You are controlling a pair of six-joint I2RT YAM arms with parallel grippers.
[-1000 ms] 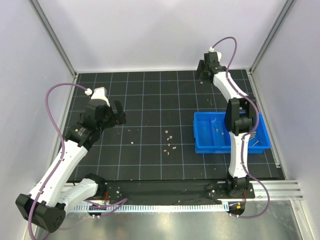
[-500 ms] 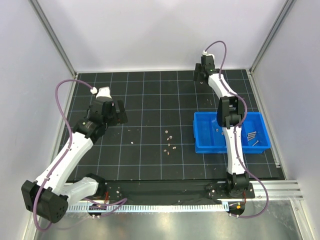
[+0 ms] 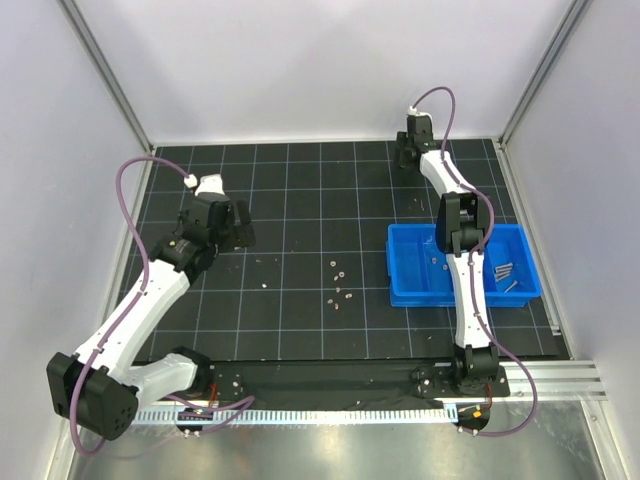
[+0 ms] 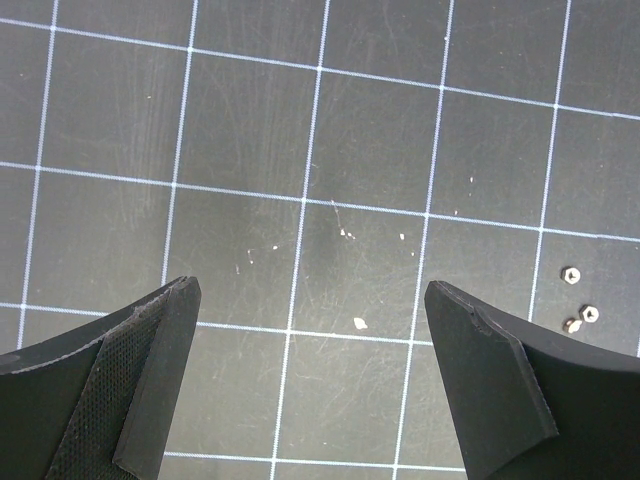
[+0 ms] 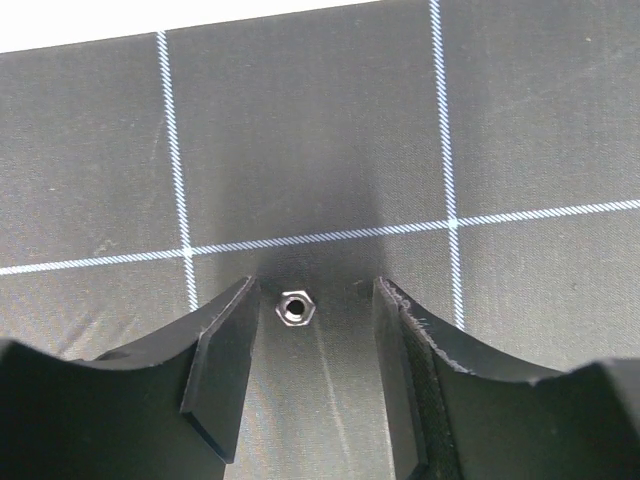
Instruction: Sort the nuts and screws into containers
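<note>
A single hex nut (image 5: pixel 295 306) lies on the black grid mat between the fingers of my right gripper (image 5: pixel 315 290). The jaws are open and stand close on either side of it, the left finger nearer, neither touching. From above, the right gripper (image 3: pixel 408 156) is at the mat's far edge. My left gripper (image 4: pixel 312 290) hangs open and empty over the mat at the left (image 3: pixel 236 225); a few nuts (image 4: pixel 580 312) lie off to its right. A loose cluster of nuts (image 3: pixel 340 290) sits mid-mat. The blue three-compartment tray (image 3: pixel 410 272) holds screws (image 3: pixel 504 270) in its right compartment.
The mat's far edge (image 5: pixel 60 25) runs just beyond the right gripper. Metal frame posts stand at the back corners (image 3: pixel 520 110). Pale specks (image 4: pixel 359 323) dot the mat under the left gripper. The right arm's upper link crosses over the tray.
The right arm has reached further toward the back edge and its jaws have narrowed around the nut. The left arm's elbow has swung in a little; its gripper has barely moved.
</note>
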